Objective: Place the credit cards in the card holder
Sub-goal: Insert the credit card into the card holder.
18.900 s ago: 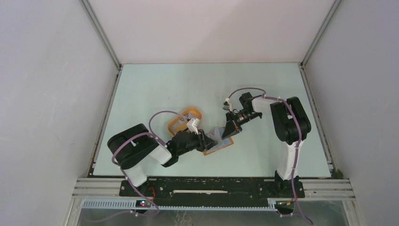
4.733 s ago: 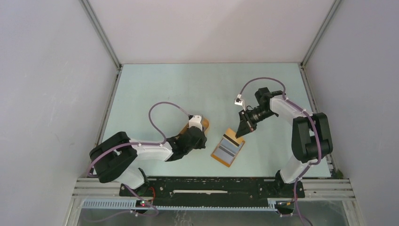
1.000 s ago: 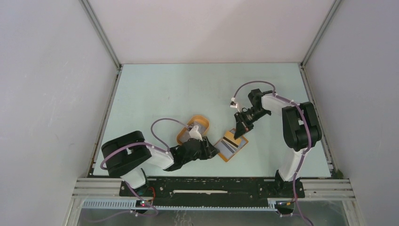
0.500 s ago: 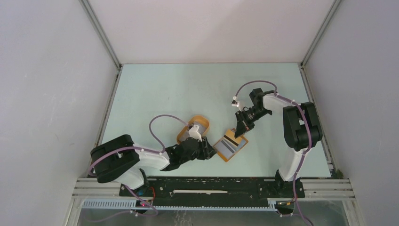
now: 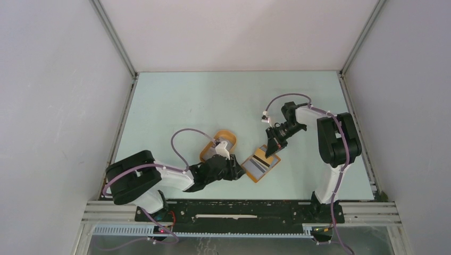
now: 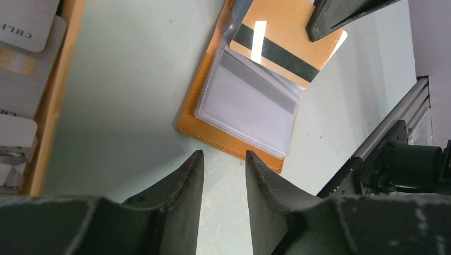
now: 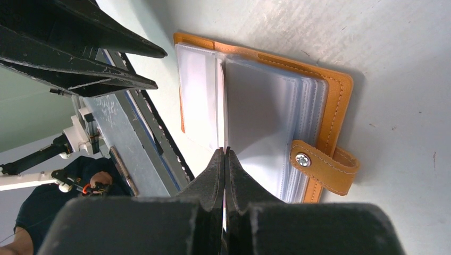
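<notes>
Right gripper clamps 1 tan, black-striped plastic card edge-first at the open orange leather card holder; left gripper gapes empty.

Robot lab cell: white panel walls, alu frame rails round pale-green table.

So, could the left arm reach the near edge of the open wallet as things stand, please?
Probably yes: the left pincer stands open just short of the wallet, only bare table between; the right pincer holds a card at its far side.
</notes>
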Controlling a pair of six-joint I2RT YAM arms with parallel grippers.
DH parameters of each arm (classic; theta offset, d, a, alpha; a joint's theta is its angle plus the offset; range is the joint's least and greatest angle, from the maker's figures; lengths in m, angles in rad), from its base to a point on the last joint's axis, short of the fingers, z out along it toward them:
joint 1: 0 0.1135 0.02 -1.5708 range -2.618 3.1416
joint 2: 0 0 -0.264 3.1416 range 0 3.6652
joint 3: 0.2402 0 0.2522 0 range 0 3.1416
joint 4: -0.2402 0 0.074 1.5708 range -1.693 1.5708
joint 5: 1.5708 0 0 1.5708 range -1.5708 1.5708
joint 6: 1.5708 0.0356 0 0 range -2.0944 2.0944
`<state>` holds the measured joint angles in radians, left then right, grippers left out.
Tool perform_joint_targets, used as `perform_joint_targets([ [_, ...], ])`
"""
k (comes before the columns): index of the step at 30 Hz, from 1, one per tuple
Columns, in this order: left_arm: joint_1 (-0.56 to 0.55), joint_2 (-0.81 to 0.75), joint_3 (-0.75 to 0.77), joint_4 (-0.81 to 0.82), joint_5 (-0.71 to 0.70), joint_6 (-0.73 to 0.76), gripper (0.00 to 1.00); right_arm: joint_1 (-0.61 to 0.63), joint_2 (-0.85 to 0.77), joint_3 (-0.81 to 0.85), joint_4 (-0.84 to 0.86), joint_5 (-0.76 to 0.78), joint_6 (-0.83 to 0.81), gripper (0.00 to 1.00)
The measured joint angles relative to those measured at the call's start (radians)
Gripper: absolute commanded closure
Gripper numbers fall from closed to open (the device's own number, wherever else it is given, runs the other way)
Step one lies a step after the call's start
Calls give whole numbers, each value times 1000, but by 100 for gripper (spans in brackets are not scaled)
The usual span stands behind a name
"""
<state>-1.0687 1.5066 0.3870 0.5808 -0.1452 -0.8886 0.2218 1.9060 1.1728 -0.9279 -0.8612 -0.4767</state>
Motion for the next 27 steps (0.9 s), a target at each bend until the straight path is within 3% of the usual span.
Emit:
perform_joint_targets([
  [27, 0, 82, 72, 8, 18, 19, 62, 12, 33, 0, -13, 7, 13, 100],
])
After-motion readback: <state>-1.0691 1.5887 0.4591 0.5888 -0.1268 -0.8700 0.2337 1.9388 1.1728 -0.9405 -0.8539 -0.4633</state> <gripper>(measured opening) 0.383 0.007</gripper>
